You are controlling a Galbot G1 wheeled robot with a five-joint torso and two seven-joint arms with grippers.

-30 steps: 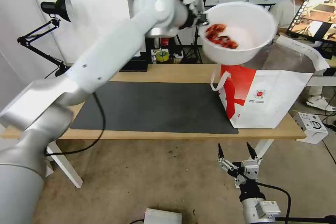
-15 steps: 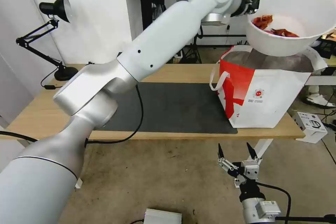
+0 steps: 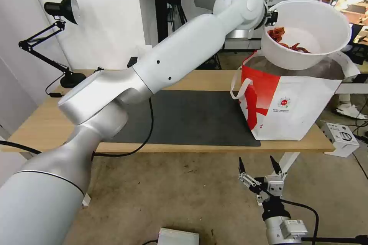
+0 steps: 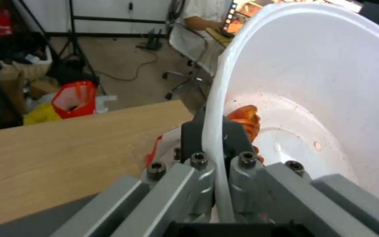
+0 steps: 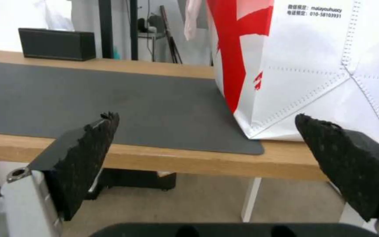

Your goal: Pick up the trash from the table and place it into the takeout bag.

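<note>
My left gripper (image 3: 271, 14) is shut on the rim of the white round bowl (image 3: 318, 30), holding it just above the open top of the takeout bag (image 3: 299, 103). Red crayfish shells (image 3: 285, 40) lie inside the bowl. The left wrist view shows the dark fingers (image 4: 194, 131) pinching the bowl's rim (image 4: 214, 108), with shells (image 4: 244, 120) just behind. The white-and-red bag stands on the right end of the light-wood table (image 3: 191, 78), partly on the dark mat (image 3: 188, 116). My right gripper (image 3: 258, 164) is held open in front of the table's front edge, facing the bag (image 5: 312, 65).
A black desk lamp (image 3: 57, 11) stands at the table's back left corner. A black tissue box (image 5: 51, 39) sits at the far edge of the table. A small white box (image 3: 341, 138) lies on the floor to the right, and a person sits behind the bag.
My left arm has swung the bowl to the right over the bag. The right arm has not moved.
</note>
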